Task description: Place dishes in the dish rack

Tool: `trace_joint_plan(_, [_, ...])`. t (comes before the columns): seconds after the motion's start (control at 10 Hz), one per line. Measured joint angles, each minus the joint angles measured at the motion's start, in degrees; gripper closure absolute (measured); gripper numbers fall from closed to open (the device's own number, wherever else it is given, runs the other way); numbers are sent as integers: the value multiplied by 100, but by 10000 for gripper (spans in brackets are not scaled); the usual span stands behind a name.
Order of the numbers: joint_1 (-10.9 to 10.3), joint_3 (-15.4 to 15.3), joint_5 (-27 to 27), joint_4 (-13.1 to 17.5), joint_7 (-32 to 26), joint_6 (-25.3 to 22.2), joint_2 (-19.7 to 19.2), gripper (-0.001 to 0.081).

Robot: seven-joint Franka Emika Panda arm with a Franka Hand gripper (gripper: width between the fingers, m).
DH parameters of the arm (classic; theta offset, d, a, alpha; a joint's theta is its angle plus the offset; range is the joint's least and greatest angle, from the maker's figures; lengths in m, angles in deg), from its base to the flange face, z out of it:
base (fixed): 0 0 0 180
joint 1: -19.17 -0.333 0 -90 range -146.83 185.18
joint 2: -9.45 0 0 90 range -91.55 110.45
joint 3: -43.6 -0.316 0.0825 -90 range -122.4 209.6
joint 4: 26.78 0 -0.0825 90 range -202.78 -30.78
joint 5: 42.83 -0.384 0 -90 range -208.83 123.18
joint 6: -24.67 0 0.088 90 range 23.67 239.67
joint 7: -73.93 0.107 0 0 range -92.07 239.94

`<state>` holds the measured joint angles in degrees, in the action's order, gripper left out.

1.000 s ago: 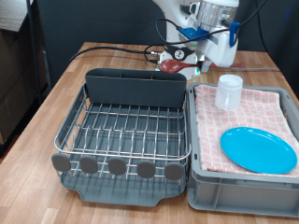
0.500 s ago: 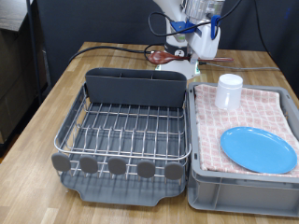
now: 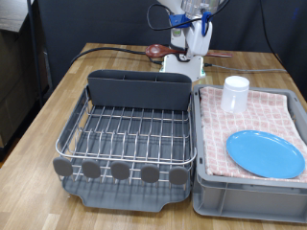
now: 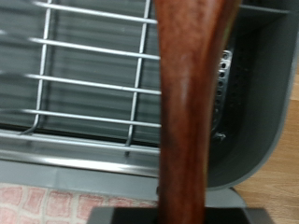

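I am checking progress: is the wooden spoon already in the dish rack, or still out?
Out. The gripper holds the wooden spoon in the air behind the dish rack, whose wire grid shows nothing on it.

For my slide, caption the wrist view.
Claw holds the wooden spoon above the dish rack, near its cutlery bin.

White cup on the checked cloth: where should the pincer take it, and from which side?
Probably from above, across the side walls of the white cup: it stands upside down on the pink checked cloth, apart from the blue plate.
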<state>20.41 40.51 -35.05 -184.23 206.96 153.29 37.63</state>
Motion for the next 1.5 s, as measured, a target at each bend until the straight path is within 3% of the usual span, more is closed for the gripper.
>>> trace_joint_plan(0.6, [-80, 1094, -1005, -327, -1382, 44, 147, 728])
trace_joint_plan(0.9, [-82, 1498, -1240, -414, -1900, 17, 136, 728])
trace_joint_plan(1.1, [-105, 1662, -1346, -419, -2231, -50, 96, 728])
trace_joint_plan(1.5, [-111, 1658, -1443, -327, -2210, -185, 55, 729])
